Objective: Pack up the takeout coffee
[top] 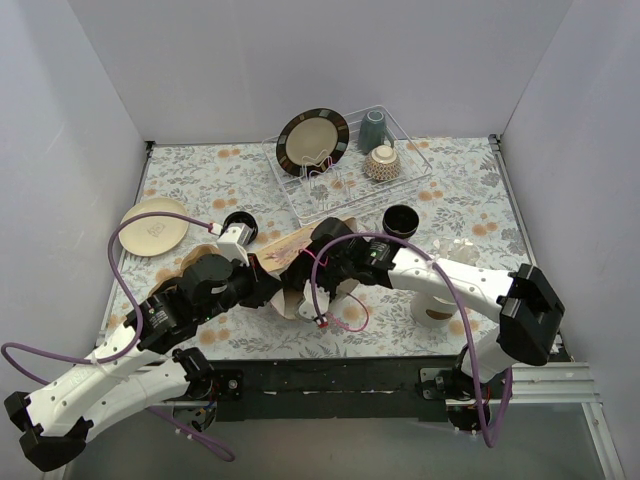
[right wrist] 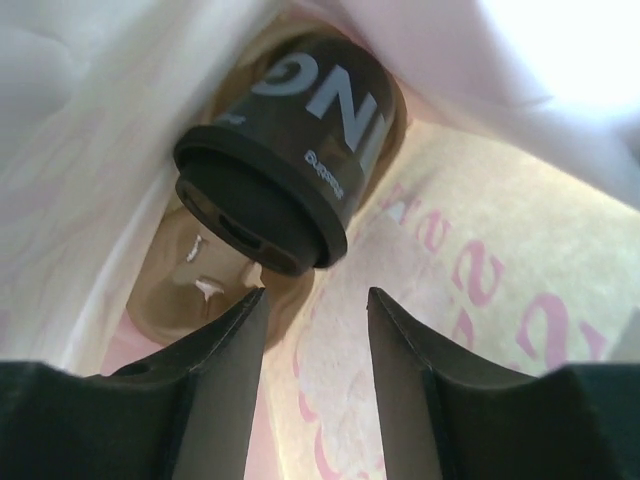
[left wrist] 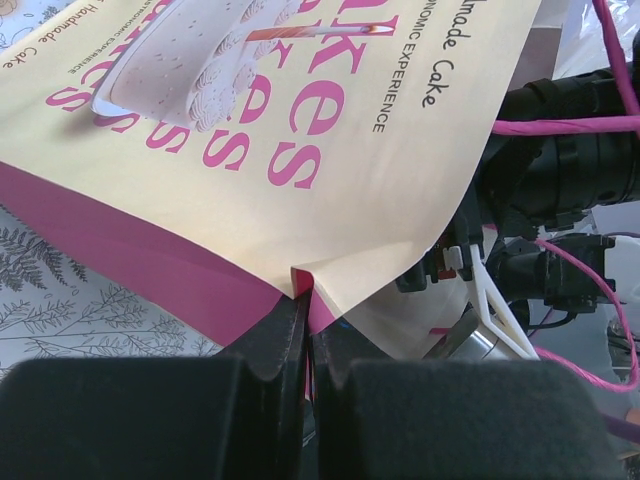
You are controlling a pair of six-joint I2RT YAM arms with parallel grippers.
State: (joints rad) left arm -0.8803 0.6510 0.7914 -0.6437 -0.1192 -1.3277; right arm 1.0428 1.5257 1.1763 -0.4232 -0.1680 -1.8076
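A black lidded takeout coffee cup (right wrist: pixel 290 150) lies on its side inside a tan paper bag (top: pixel 295 248) with pink lettering. My right gripper (right wrist: pixel 315 300) is inside the bag just below the cup's lid. It is open, with nothing between its fingers. My left gripper (left wrist: pixel 307 300) is shut on the bag's (left wrist: pixel 300 150) rim, pinching the paper at its pink side fold. An open black cup (top: pixel 402 220) with no lid stands right of the bag. Another black cup (top: pixel 240 226) stands left of it.
A clear dish rack (top: pixel 345 185) at the back holds a dark-rimmed plate (top: pixel 312 140), a grey-blue mug (top: pixel 372 130) and a patterned bowl (top: pixel 382 163). A cream plate (top: pixel 153 225) lies at the left. A white cup (top: pixel 435 305) stands under my right arm.
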